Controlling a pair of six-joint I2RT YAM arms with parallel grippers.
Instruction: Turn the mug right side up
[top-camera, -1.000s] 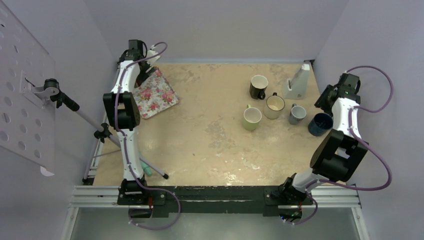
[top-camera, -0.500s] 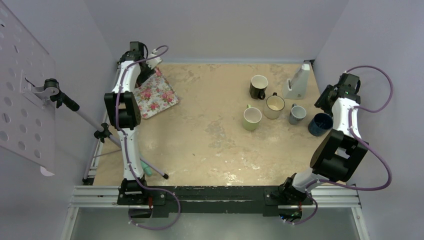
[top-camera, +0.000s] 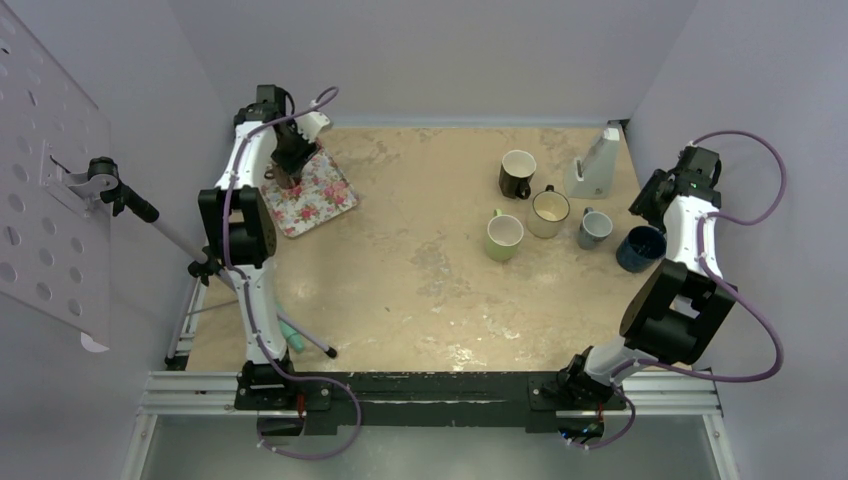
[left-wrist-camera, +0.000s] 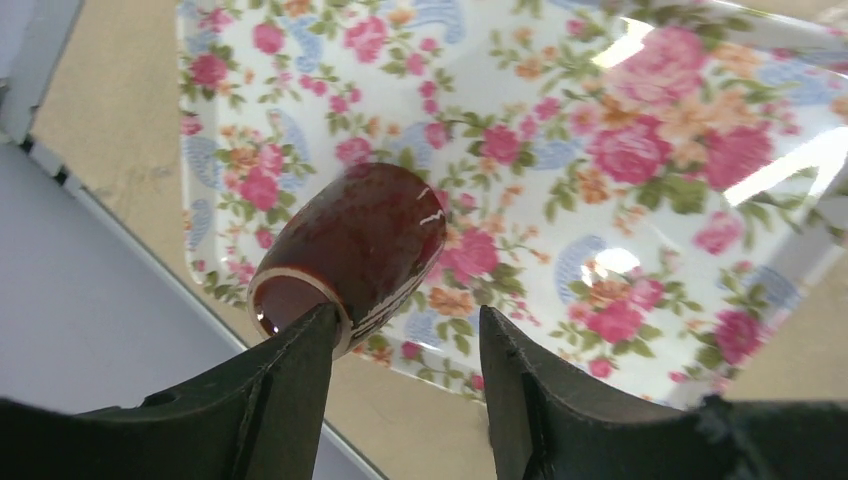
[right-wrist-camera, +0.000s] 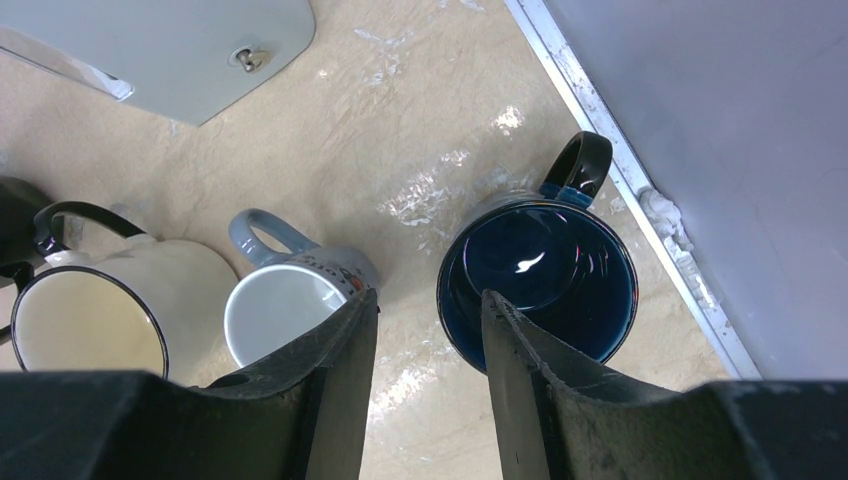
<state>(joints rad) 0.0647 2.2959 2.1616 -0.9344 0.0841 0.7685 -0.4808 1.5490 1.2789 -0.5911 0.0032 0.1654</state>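
Maroon and glossy, the rounded mug (left-wrist-camera: 360, 240) lies tilted on its side at the flowered tray's (left-wrist-camera: 640, 190) near edge, rim beside one finger of the released left pincer (left-wrist-camera: 407, 320). The right pincer (right-wrist-camera: 428, 305) is also spread.

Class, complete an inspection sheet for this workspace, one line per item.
Surface: tan tabletop, worn and blotchy.
Job's things: maroon mug on its side on the floral tray.
Clutter: black mug, cream mug, green mug, grey mug, navy mug, all upright; white stand.
Grippers: left gripper open beside the maroon mug; right gripper open over grey and navy mugs.
Cables: purple cables loop along both arms.
Surroundings: pegboard, tripod at left; lilac walls.
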